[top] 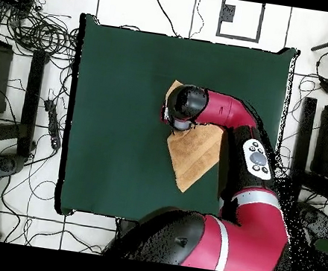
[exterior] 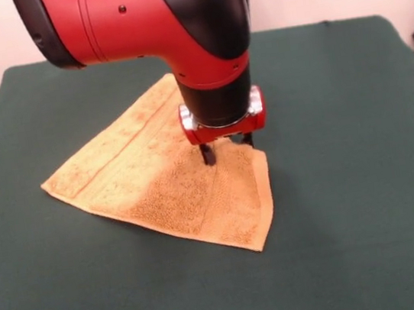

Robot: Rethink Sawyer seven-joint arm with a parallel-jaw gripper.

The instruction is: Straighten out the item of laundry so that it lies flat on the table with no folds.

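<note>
Reading the scene for print turns up no legible brand, label or writing on the arm, the towel or the table; a grey oval panel with round buttons shows on the arm's black link at the right of the overhead frame, but nothing on it can be read. From the front, the arm enters at the top of the frame, its thick red link running across from the upper left to a black elbow, then turning straight down through a black wrist and a red collar to the gripper, which points vertically at the cloth. Two dark fingers reach down onto the towel's raised right-hand edge, standing apart from each other, though whether they pinch the cloth between them cannot be told. The golden-orange towel lies at the centre of the green table, spread toward the left of the frame, its pale woven band running diagonally; its right part is lifted slightly under the gripper. Overhead, the wrist covers much of the towel just right of the table's centre
</note>
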